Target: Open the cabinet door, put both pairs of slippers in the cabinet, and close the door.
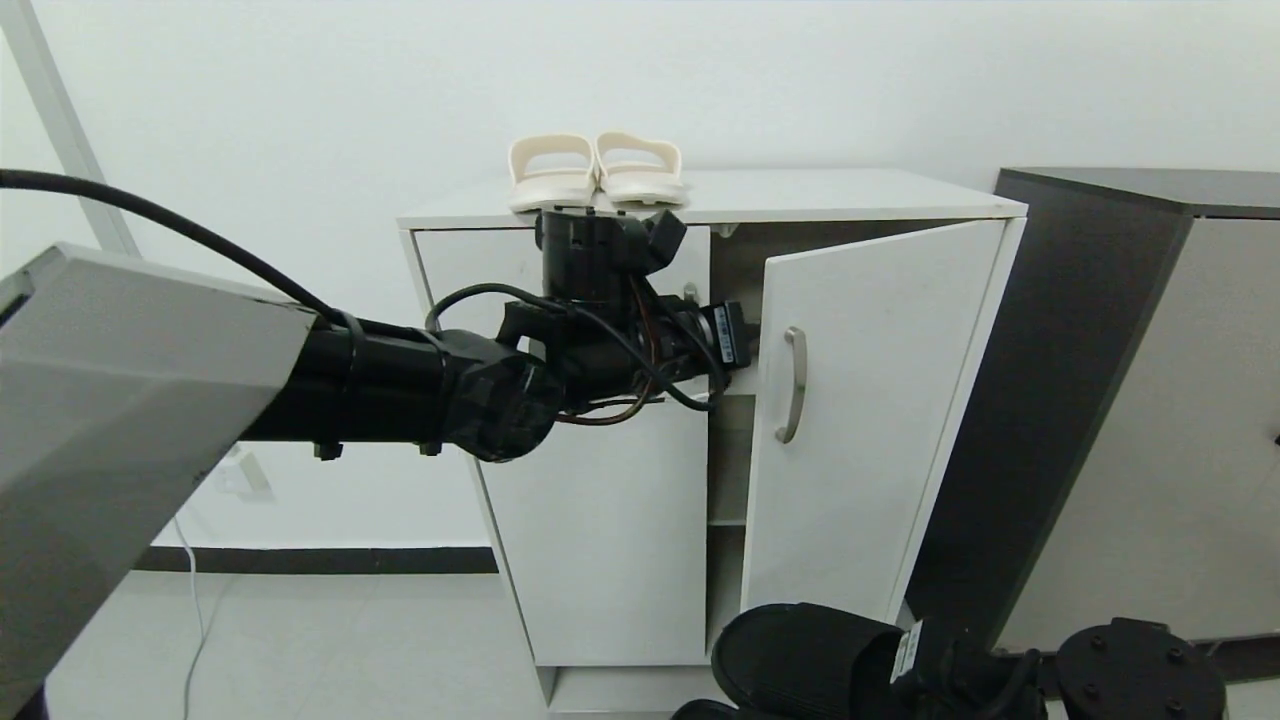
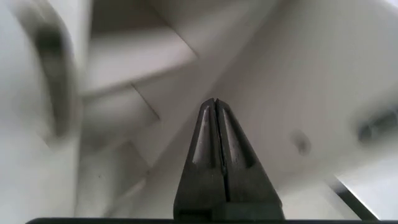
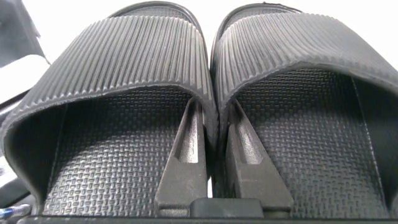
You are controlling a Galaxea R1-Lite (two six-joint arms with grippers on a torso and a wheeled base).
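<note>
White wall behind, pale floor below. Counted 2 cabinets: white cabinet point(image 1: 850, 195) in the middle, grey cabinet point(image 1: 1180, 420) just beside it on the right. Counted 2 doors on the white one: left door point(image 1: 600, 540) shut, right door point(image 1: 860, 450) standing ajar, with 1 handle point(image 1: 793, 385) on it. Counted 2 pairs of slippers, 4 in all: cream pair point(image 1: 595, 170) side by side on the cabinet top at its front edge; black pair point(image 1: 800, 660) low down, in front of the ajar door. Found left arm point(image 1: 400, 385) stretched across the left door, wrist by the gap between the doors. Left wrist view adds the finger state: left gripper point(image 2: 215, 102) clenched on nothing, fingers point(image 2: 202, 143) pressed flat together, pointed at blurred shelves point(image 2: 140, 53) inside. Right wrist view adds the grip: right gripper point(image 3: 214, 109) grasping the black pair, both inner strap walls pinched between its 2 fingers.
</note>
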